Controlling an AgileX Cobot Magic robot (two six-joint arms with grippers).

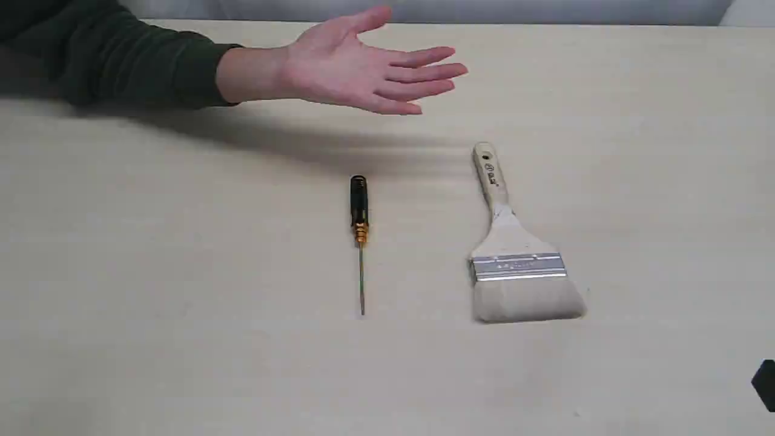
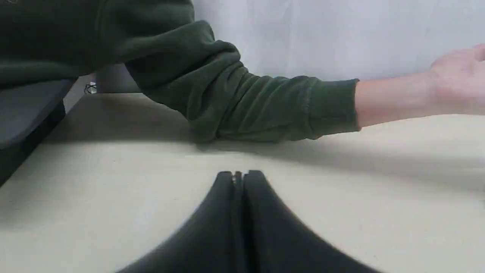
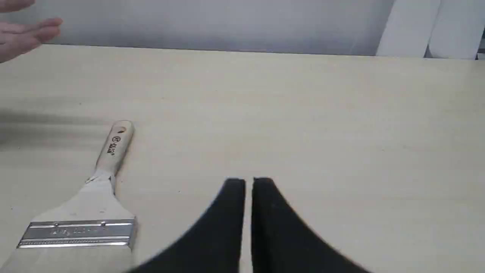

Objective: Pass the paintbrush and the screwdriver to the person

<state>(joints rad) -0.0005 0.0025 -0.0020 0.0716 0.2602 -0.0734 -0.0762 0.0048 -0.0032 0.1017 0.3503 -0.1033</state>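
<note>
The paintbrush (image 1: 514, 254) lies flat on the table, right of centre, handle toward the far side, bristles toward the near side; the right wrist view shows the paintbrush (image 3: 94, 197) too. Left of it the screwdriver (image 1: 359, 230) lies with its black handle far and its thin shaft near. The person's hand (image 1: 363, 66) hovers palm-up over the far side, green sleeve (image 2: 235, 94) resting on the table. My left gripper (image 2: 238, 175) is shut and holds nothing, well short of the sleeve. My right gripper (image 3: 248, 182) is shut with a thin slit between its fingers, beside the brush.
The pale wooden table (image 1: 181, 303) spreads under everything. A black piece of the right arm (image 1: 766, 384) shows at the right edge. A dark grey object (image 2: 26, 113) sits past the table's edge in the left wrist view. White rolls (image 3: 428, 26) stand behind the table.
</note>
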